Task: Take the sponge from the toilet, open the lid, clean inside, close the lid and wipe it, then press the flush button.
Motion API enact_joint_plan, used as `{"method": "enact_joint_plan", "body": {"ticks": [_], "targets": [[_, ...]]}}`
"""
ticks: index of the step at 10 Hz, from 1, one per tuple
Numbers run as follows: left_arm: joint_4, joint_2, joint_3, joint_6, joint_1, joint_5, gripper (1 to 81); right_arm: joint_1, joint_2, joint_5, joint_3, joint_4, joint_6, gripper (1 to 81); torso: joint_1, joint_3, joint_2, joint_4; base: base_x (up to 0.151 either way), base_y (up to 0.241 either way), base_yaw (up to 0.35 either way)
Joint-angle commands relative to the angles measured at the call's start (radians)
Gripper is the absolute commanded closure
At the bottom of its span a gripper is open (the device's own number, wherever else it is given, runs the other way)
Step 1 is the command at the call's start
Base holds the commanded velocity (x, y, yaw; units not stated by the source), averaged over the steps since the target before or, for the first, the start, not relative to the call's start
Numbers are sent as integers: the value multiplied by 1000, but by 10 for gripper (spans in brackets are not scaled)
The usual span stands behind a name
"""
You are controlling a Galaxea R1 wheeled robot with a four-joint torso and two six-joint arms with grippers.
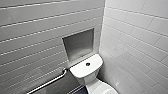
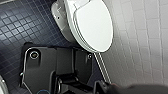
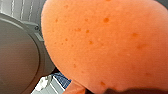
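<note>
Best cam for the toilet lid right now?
Left wrist view: the lid shows nearly whole, closed. Head view catches a sliver at the bottom edge. In the right wrist view the sponge sits in front; the grey curve beside it may be the lid.

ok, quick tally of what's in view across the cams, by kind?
sponge: 1
toilet: 1
lid: 1
flush button: 1
grab bar: 1
wall niche: 1
Total: 6
</note>
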Motion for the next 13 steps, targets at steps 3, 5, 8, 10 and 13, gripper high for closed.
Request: {"method": "enact_joint_plan", "body": {"ticks": [3,5,8,10,13], "targets": [[354,182,-208,8,430,-224,811,-5,-2,-62,-6,-13,-2,811,-1,94,-1,0,0,0,0],[363,250,-331,8,531,-318,811,-6,3,-62,-9,-12,-2,811,-2,136,-2,0,0,0,0],[354,394,-605,1,648,-516,811,-9,14,-62,-15,-10,-2,811,-5,143,-4,0,0,0,0],[354,466,-731,3,691,-522,811,-8,24,-62,-36,-10,0,811,-5,149,-5,0,0,0,0],[371,584,-924,11,737,-507,811,-6,47,-64,-58,-10,0,811,-6,150,-5,0,0,0,0]]}}
